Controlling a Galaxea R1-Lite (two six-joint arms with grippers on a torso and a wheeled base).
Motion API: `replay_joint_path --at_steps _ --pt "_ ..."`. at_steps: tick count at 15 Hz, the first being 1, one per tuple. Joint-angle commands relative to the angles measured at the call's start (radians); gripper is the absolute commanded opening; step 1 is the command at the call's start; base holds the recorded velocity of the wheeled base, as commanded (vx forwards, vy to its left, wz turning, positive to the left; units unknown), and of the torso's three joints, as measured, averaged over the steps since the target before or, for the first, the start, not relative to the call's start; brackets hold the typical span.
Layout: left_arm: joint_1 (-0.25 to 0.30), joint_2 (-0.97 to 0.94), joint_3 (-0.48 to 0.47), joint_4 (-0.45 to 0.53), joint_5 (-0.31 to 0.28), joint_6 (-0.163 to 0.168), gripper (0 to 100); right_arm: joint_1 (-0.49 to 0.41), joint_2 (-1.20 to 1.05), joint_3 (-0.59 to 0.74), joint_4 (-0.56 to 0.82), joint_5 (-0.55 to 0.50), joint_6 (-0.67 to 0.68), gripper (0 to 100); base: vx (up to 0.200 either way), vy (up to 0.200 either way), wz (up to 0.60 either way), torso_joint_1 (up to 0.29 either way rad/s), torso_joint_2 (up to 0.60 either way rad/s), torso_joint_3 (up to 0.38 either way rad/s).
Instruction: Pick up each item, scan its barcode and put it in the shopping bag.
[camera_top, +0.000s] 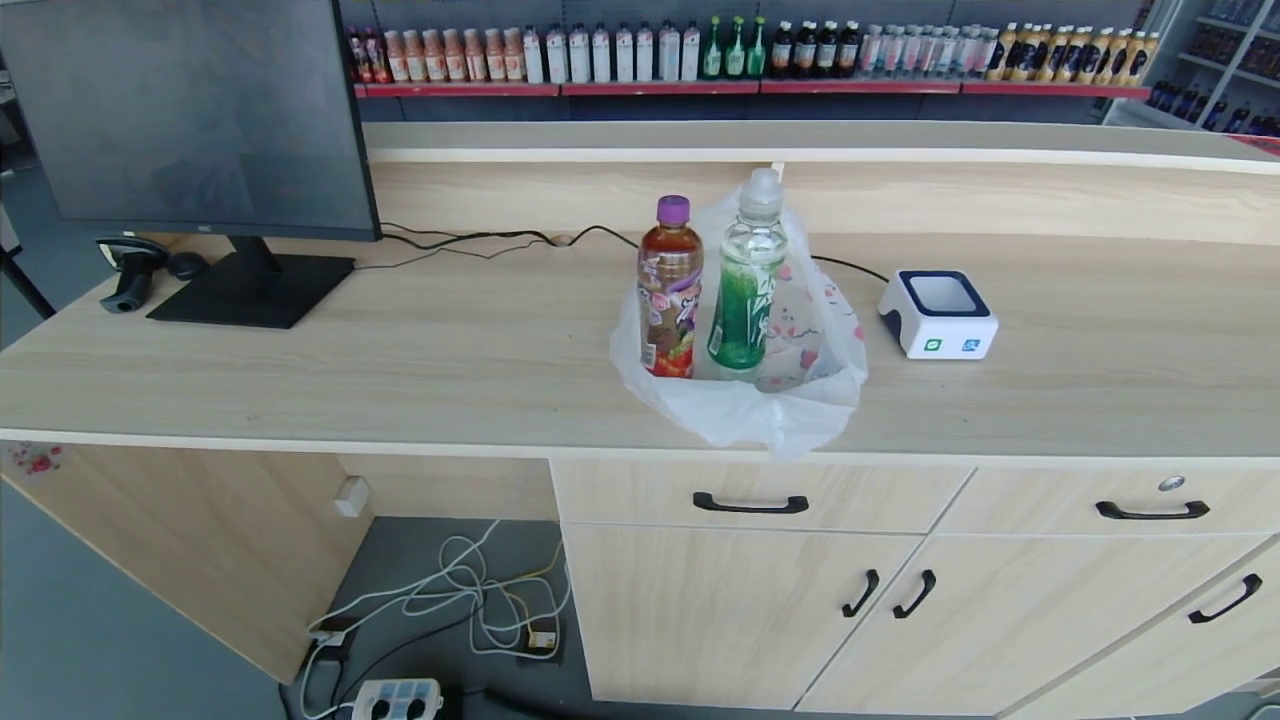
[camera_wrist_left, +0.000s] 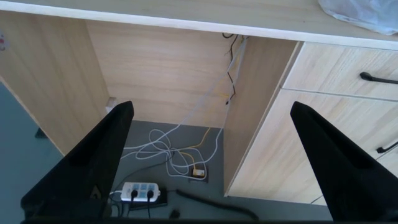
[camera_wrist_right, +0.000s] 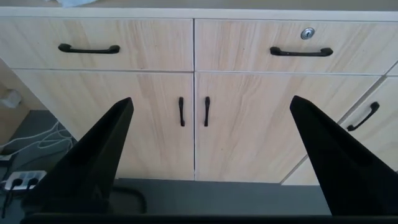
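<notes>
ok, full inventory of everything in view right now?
counter: 1, light wood
bag: 1, white plastic, mid-counter
brown bottle: 1, purple cap, upright in bag
green bottle: 1, clear cap, upright in bag
scanner: 1, white, counter, right of bag
monitor: 1, black, counter's back left
handheld scanner: 1, black, beside monitor
shelf bottles: many, mixed colours, row behind counter
power strip: 1, white, floor under counter
left gripper: 1, black, open, low before counter
right gripper: 1, black, open, low before counter
</notes>
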Motion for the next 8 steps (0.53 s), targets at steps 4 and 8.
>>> replay_joint_path --at_steps 4,8 --pt "-0.002 0.000 0.000 0.000 0.000 0.000 100 0.000 0.002 0.000 0.000 0.000 -0.001 100 0.000 -0.200 0.00 0.006 0.00 0.004" --pt "0.000 0.000 0.000 0.000 0.000 0.000 100 0.000 0.002 0.001 0.000 0.000 0.004 100 0.000 -0.200 0.00 0.006 0.01 0.005"
